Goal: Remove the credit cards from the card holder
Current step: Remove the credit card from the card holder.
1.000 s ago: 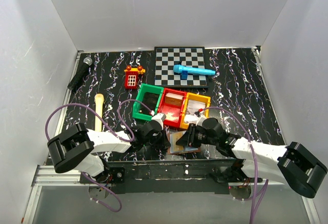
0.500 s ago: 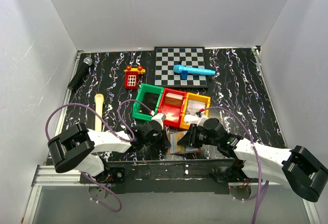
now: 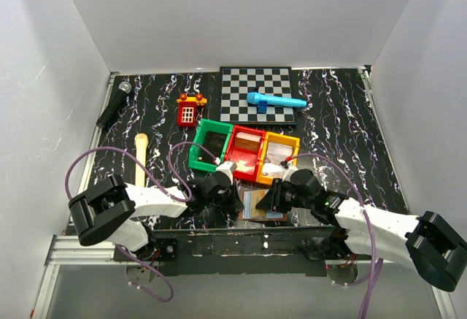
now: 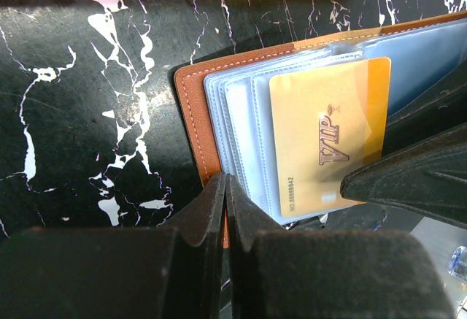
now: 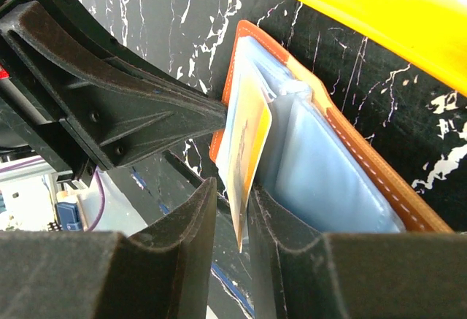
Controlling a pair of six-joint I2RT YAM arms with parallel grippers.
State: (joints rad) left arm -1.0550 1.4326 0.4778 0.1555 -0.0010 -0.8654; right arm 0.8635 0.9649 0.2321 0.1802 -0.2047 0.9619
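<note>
Left wrist view: touching card holder (image 4: 191, 114) brown edge with left claw (image 4: 225, 187) pressed together; straddling gold credit card (image 4: 328, 136) with right claw (image 5: 232, 195) slightly spread.

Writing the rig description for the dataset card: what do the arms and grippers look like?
The left arm and right arm match: white tubular links between bulky black joint housings, with a purple cable looping off each. The left gripper and right gripper are matte black, with two tapered, rib-braced fingers. No markings visible.
</note>
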